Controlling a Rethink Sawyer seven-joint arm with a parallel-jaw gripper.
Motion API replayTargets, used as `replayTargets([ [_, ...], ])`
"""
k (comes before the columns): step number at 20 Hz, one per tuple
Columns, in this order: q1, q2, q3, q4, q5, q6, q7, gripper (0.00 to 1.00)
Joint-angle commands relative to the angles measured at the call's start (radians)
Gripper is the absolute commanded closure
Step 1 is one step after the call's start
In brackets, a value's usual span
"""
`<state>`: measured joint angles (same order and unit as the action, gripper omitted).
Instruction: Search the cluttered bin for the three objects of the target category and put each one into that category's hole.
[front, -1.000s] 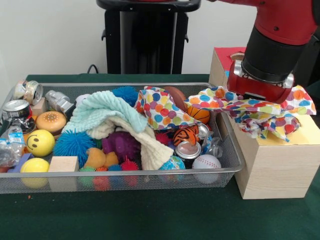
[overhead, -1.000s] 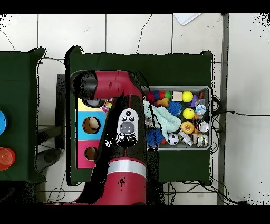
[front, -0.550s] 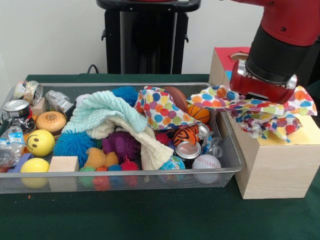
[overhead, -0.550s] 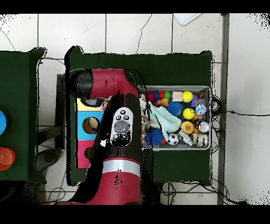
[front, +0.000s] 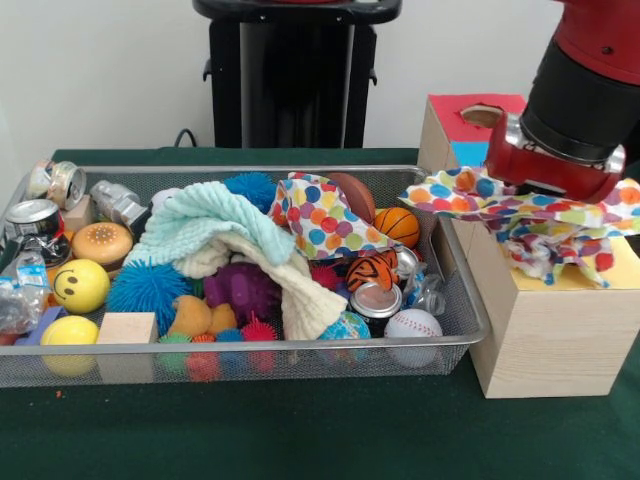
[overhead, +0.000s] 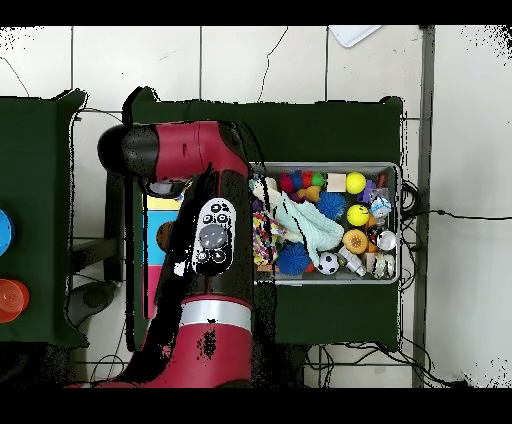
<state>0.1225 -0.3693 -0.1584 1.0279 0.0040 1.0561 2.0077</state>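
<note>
White wall behind, tiled floor below in the overhead view, green-covered bench (front: 300, 440) up front carrying a wire mesh bin (front: 240, 355) packed to the rim. Right of it, touching close, a pale wooden box (front: 545, 340) with coloured top panels: yellow nearest, blue behind, red farthest with a round hole (front: 483, 115) showing. Hanging from the gripper over the yellow end, a polka-dot cloth (front: 530, 215), one corner trailing left over the bin's edge, bunched and hanging above the box's top — held that way, by the look of it, because carried across from the clutter toward the cloth category's hole. Directly above it, the red and black arm (front: 585, 90), wrist end pressed close over the cloth; jaws closed on the cloth. Back in the bin, two more cloths heaped mid-pile: a mint-and-cream knitted one (front: 225, 240) and a second polka-dot piece (front: 320, 215), likely the remaining targets. Around them, a smiley-face yellow ball (front: 80, 285), burger toy (front: 102, 243), spiky blue ball (front: 148, 290), baseball (front: 413, 325), small basketballs, crushed cans (front: 40, 215) at far left. Can labels too small to read; no other legible writing anywhere.
</note>
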Motion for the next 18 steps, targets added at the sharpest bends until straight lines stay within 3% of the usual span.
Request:
replayTargets([
  [1,0.012,0.046,0.048,-0.054,0.033,0.157,0.179,1.00],
  [7,0.008,0.094,0.044,-0.108,0.028,0.139,0.185,1.00],
  [10,0.021,0.085,0.044,-0.070,0.031,0.097,0.199,1.00],
  [18,-0.020,0.097,0.097,0.051,0.077,-0.129,0.194,1.00],
])
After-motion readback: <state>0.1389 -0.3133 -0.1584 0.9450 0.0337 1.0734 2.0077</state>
